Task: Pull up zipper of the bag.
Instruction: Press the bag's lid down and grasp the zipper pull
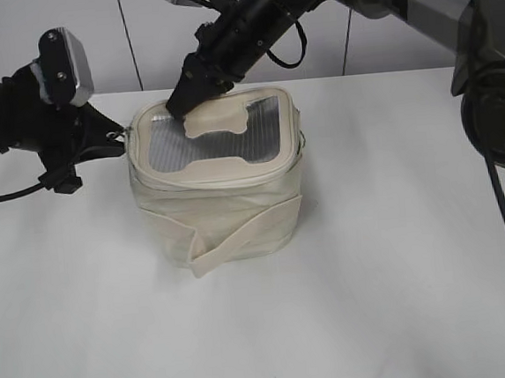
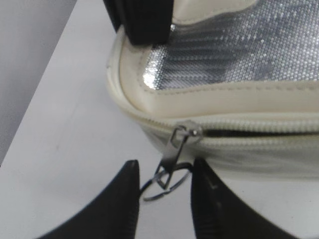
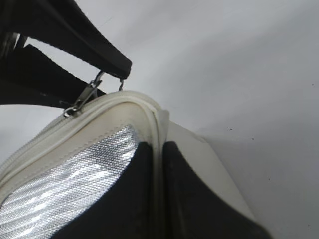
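The bag (image 1: 221, 187) sits upright near the middle of a white table (image 1: 395, 300), its strap (image 1: 243, 234) wrapped across the front and its silver ribbed lid panel (image 1: 208, 140) facing up.

The left gripper (image 1: 117, 134) comes in from the left at the level of the lid rim, right at the bag's upper left corner. From its wrist camera the zipper (image 2: 259, 130) runs as a cream line under the lid edge; the silver slider (image 2: 185, 133) sits at the rounded corner, with its pull and ring (image 2: 164, 181) hanging down between the two black fingers (image 2: 124, 204). The fingers stand a little apart on either side of the ring, close against it, and I cannot tell whether they actually pinch it. To the right of the slider the teeth show a dark slit, so that stretch looks parted.

The right gripper (image 1: 189, 93) reaches down from the upper right and lands on the back left part of the lid. In its own view the two dark fingers (image 3: 134, 199) lie nearly together with the cream lid rim (image 3: 158, 149) caught between them, so it is pinching the rim there
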Available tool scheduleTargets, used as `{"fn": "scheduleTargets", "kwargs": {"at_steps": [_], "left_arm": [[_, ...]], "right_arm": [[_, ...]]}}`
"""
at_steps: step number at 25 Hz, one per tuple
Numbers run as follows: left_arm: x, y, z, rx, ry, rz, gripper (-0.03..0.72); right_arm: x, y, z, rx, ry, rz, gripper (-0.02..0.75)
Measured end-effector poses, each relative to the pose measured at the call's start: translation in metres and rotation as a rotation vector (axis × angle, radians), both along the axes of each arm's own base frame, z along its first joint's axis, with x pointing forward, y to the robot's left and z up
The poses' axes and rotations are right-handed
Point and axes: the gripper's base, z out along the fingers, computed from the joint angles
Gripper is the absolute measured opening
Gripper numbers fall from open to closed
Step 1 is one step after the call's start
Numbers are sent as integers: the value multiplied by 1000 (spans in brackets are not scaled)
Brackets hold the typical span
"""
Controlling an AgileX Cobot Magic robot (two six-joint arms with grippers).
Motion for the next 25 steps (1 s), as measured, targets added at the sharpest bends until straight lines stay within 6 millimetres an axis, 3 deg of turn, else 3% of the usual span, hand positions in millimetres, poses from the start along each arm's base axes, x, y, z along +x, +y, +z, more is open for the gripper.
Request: {"fn": "scheduleTargets", "kwargs": {"at_steps": [3, 5, 10, 13, 19, 25], "left_arm": [[1, 1, 0, 8, -7, 12, 90], [1, 1, 0, 14, -9, 9, 15], [-1, 2, 0, 35, -1, 5, -1], [-6, 4, 13, 35, 6, 28, -1], [-38, 8, 38, -5, 86, 68, -8], [-69, 10, 33, -51, 198, 112, -8]], "right_arm": [[0, 0, 0, 0, 0, 0, 41], [0, 0, 0, 0, 0, 0, 41], [0, 0, 0, 0, 0, 0, 41], [0, 0, 0, 0, 0, 0, 41], [0, 0, 0, -2, 2, -3, 41], [-3, 5, 1, 6, 19, -6, 41]]}}
